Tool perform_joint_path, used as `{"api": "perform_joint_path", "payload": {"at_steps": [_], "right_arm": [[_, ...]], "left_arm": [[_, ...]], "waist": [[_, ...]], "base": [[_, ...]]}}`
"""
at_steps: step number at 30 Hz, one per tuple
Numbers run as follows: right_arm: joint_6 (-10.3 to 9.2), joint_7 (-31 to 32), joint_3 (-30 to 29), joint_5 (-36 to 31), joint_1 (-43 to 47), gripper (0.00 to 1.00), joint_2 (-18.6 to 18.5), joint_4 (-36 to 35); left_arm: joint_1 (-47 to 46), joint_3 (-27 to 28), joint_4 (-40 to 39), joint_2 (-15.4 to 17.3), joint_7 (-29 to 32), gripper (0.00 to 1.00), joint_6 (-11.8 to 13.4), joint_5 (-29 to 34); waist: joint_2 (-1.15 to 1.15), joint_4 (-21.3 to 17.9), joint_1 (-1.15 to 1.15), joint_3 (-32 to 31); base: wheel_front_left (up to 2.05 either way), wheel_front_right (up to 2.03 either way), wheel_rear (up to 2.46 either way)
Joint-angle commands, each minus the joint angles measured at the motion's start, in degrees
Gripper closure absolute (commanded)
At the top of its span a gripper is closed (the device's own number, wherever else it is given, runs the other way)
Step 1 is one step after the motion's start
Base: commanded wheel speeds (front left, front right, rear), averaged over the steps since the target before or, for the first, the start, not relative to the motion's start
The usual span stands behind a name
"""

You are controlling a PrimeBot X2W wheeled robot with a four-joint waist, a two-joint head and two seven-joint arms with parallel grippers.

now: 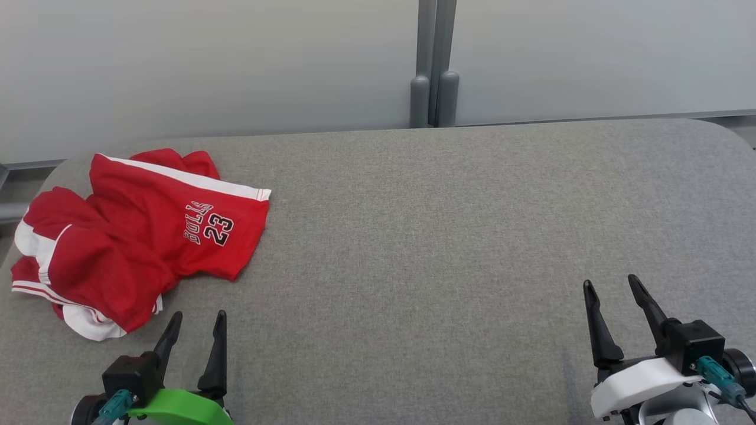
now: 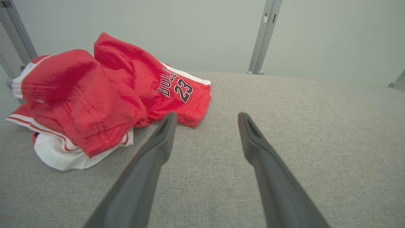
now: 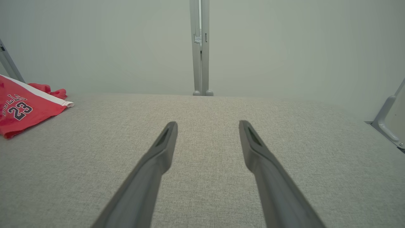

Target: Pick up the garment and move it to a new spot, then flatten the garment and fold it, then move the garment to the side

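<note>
Red Bulls 23 shorts [image 1: 136,236] lie crumpled by the worktop's [image 1: 443,236] left edge, just beyond the left claw [image 1: 199,314]; it and the right claw [image 1: 610,281] gape wide, empty. A shallow pinch might slide them overboard

One garment [image 1: 142,236], a pair of red shorts with white trim, lies at nine o'clock on the one grey padded table [image 1: 413,236]. It bears one printed number. There are two grippers: the left gripper [image 1: 199,314] at seven o'clock and the right gripper [image 1: 610,281] at five o'clock. Each has two dark fingers [image 1: 215,354], four in all. Two grey posts [image 1: 420,97] stand side by side at twelve o'clock, between two pale wall panels [image 1: 207,65].
</note>
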Motion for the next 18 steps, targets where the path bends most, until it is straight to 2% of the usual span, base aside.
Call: {"api": "perform_joint_path", "payload": {"at_steps": [1,18], "right_arm": [[0.02,-0.6,-0.2,-1.5,0.8,0.00,0.0,-0.2],[0.02,-0.9,-0.5,-2.0,1.6,0.00,0.3,-0.5]], "left_arm": [[0.2,0.2,0.3,0.0,-0.6,0.00,-0.1,0.5],[0.3,-0.1,0.5,0.3,-0.8,0.00,-0.1,1.0]], "waist": [[0.45,0.1,0.00,0.0],[0.46,0.3,0.00,-0.2]], "base": [[0.00,0.00,0.00],[0.00,0.00,0.00]]}}
